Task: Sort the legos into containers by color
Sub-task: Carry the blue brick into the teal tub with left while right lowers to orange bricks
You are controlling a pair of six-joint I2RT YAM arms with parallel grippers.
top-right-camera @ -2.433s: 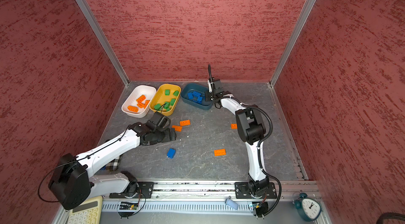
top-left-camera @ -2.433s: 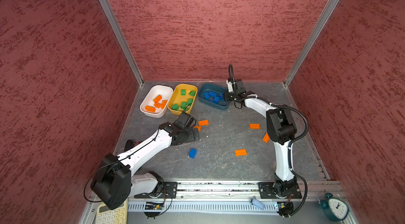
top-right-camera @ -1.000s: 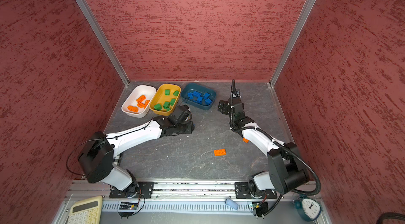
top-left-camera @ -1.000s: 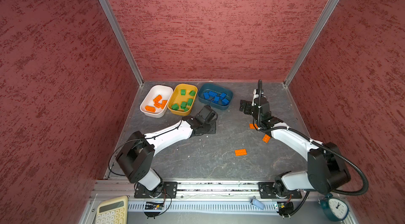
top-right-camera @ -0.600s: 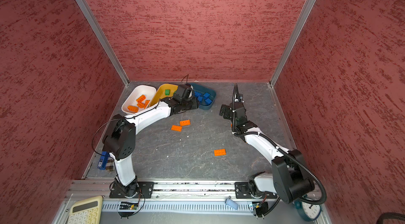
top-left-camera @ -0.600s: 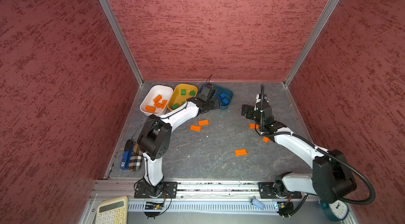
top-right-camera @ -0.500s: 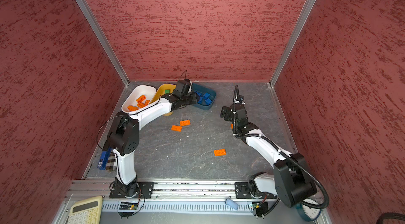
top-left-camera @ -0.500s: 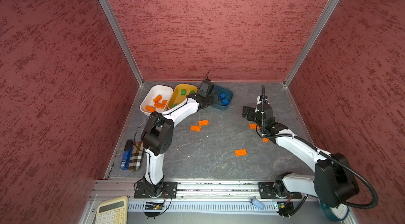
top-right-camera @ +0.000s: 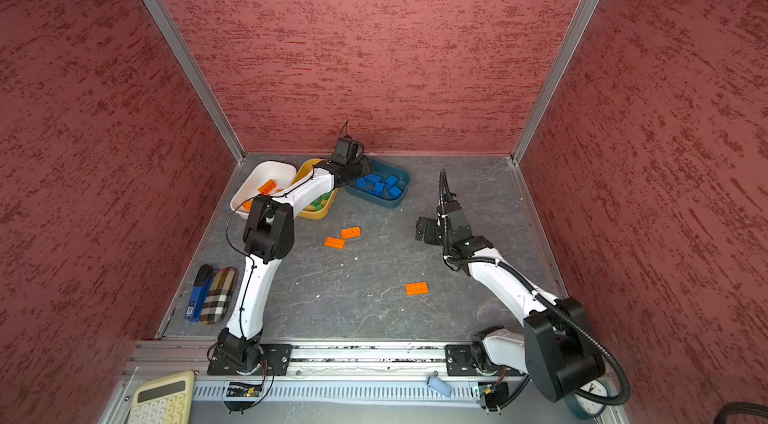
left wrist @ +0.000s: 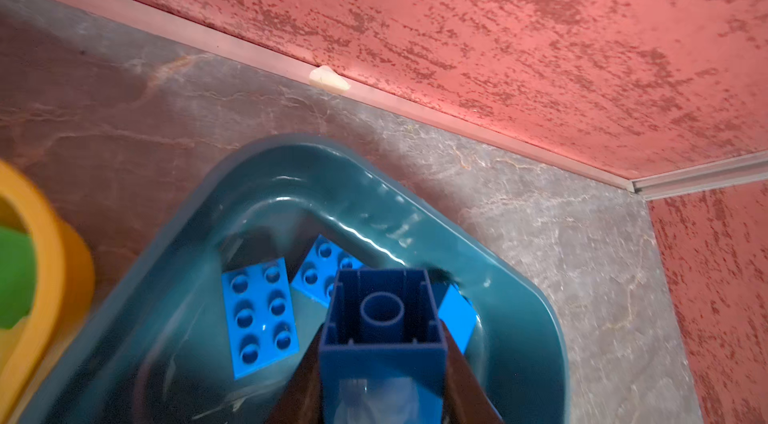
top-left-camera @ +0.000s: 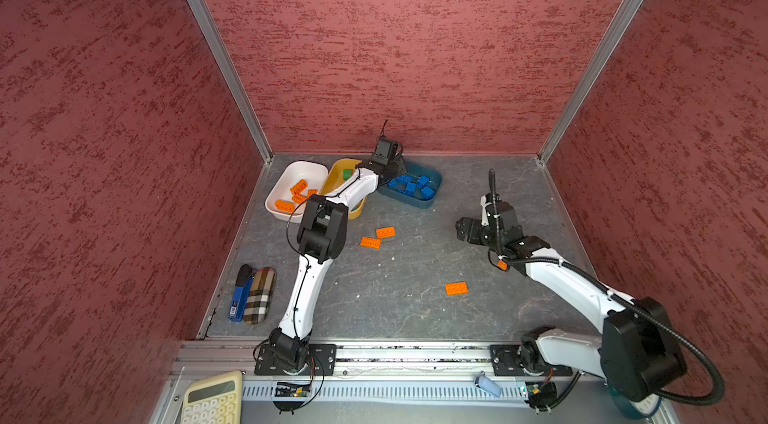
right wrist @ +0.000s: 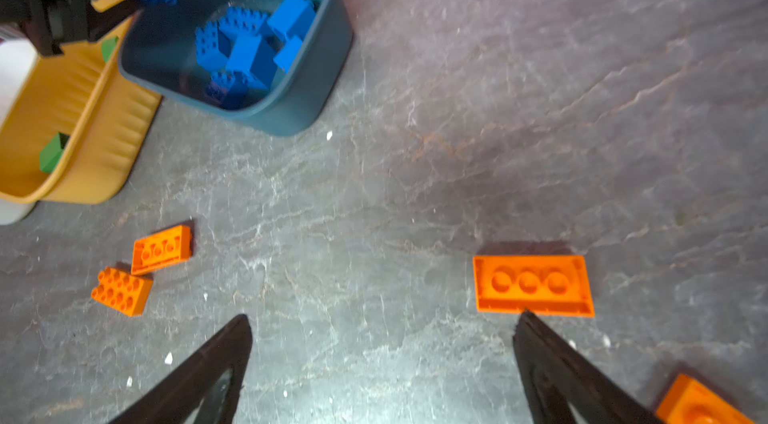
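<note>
Left gripper (left wrist: 380,359) arriving over teal tub (left wrist: 519,305), pinching blue brick (left wrist: 381,310) — drop likely next; right gripper (right wrist: 384,316), fingers spread, hovering by orange plate (right wrist: 534,285).

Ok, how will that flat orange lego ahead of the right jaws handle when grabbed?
Likely stiff: the orange lego looks moulded plastic. Lying flat and low on the table, it may slide before the jaws catch it. Boxy, so unlikely to roll.

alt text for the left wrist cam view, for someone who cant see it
The left gripper holds a blue brick, hollow underside toward the camera, over the teal tub, where other blue bricks lie. Beside it shows the rim of the yellow tub with a green brick.
</note>
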